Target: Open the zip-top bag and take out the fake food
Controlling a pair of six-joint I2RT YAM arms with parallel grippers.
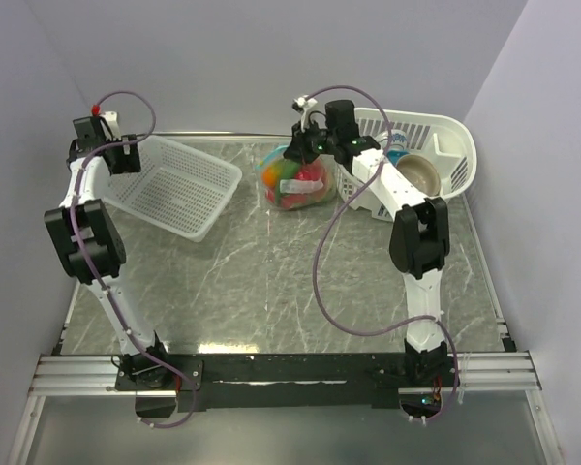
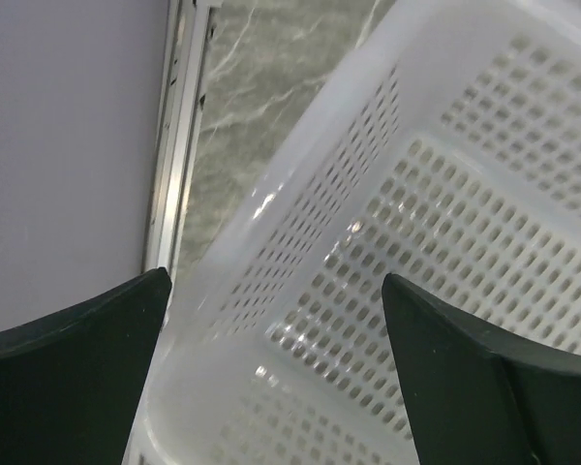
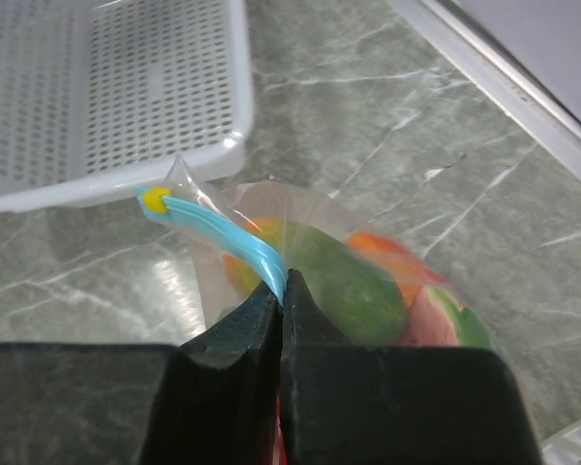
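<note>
The clear zip-top bag (image 1: 295,184) sits at the back middle of the table, full of fake food (image 1: 300,186) in red, green, yellow and orange. My right gripper (image 1: 298,147) is shut on the bag's teal-blue zip strip (image 3: 223,237), whose yellow slider (image 3: 155,200) sticks out to the left. Below the pinched strip I see a green piece (image 3: 344,281) and orange and pink pieces through the plastic. My left gripper (image 2: 271,320) is open and empty, hovering above the corner of a white slotted basket (image 2: 416,242) at the back left.
The flat white basket (image 1: 174,184) lies left of the bag. An oval white basket (image 1: 436,155) holding a tan bowl (image 1: 418,174) stands right of the bag, under my right arm. Walls close in on the back, left and right.
</note>
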